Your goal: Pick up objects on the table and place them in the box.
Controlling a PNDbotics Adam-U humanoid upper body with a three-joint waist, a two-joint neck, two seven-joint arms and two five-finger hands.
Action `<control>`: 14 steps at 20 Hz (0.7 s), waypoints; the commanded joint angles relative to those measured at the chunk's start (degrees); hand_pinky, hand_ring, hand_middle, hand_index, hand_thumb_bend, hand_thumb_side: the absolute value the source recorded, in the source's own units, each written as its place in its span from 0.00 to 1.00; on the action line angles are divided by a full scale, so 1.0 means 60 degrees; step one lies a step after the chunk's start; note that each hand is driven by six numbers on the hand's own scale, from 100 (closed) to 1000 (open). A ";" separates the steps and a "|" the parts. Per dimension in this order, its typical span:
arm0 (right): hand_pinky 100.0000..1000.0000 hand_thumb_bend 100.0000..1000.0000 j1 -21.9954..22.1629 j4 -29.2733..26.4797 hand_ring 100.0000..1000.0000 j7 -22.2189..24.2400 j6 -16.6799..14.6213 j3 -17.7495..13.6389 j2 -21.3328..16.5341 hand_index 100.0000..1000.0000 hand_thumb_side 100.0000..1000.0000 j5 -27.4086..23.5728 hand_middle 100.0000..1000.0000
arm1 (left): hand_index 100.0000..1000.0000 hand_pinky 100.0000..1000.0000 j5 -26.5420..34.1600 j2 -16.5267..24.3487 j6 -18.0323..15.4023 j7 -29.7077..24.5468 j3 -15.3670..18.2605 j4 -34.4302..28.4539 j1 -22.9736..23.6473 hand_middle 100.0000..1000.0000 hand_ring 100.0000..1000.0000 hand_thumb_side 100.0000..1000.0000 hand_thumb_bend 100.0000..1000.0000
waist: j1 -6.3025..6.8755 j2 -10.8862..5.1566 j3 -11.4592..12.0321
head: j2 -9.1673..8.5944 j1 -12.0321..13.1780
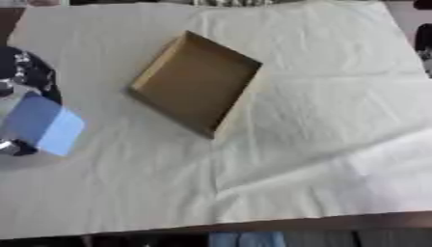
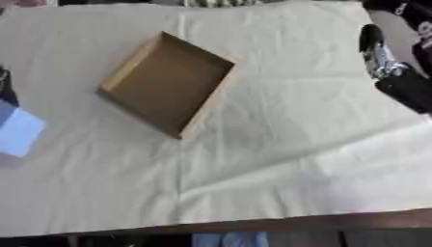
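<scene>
**Carrying the blue piece across to the empty box**

The bench [image 1: 320,159] fills nearly the whole frame, draped in a creased pale cloth [image 2: 278,144] with fold lines running across it. Above centre and a little left sits the box [image 1: 195,81], a shallow brown cardboard tray turned at an angle, one corner pointing to the upper edge of the frame. Its floor is bare; nothing lies in it, and no other loose object shows on the cloth.

At the left edge of the frame the left hand [image 1: 23,72] comes in, dark with pale markings, and with it a thick light-blue block [image 1: 44,124], rectangular and tilted, apparently held off the cloth. The fingers look closed on its upper end, with a small dark-and-silver part also showing at its lower corner, though the exact hold is blurred. The blue piece lies well apart from the box, to its lower left.

At the upper right edge of the right eye view the right hand [image 2: 390,72] shows as a dark shape; whether its fingers are curled or straight cannot be told.

The step in hand appears to be the carry. To do it well, the hand should travel right and up the frame, clear the box's near wall with the tilted piece's lower corner, centre it over the bare floor, level it, then let go low.
</scene>
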 commanded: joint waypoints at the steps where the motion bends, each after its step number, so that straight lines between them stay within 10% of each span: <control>1: 0.78 0.00 -0.0148 -0.0144 0.83 0.0042 -0.0060 -0.0027 -0.0337 0.82 1.00 -0.0095 0.86 | 0.64 0.66 -0.0153 -0.0506 -0.0201 -0.0245 -0.0152 0.1220 -0.0906 0.50 0.62 0.08 0.42 | 0.0006 -0.0088 -0.0042 | -0.0026 0.0069; 14: 0.78 0.00 -0.0424 -0.0144 0.83 0.0223 -0.0123 0.0129 -0.0315 0.82 1.00 -0.0241 0.86 | 0.64 0.66 -0.0875 -0.2382 -0.0954 -0.0231 -0.0461 0.3882 -0.2882 0.49 0.61 0.08 0.42 | 0.0099 0.0110 -0.0204 | -0.0274 0.0265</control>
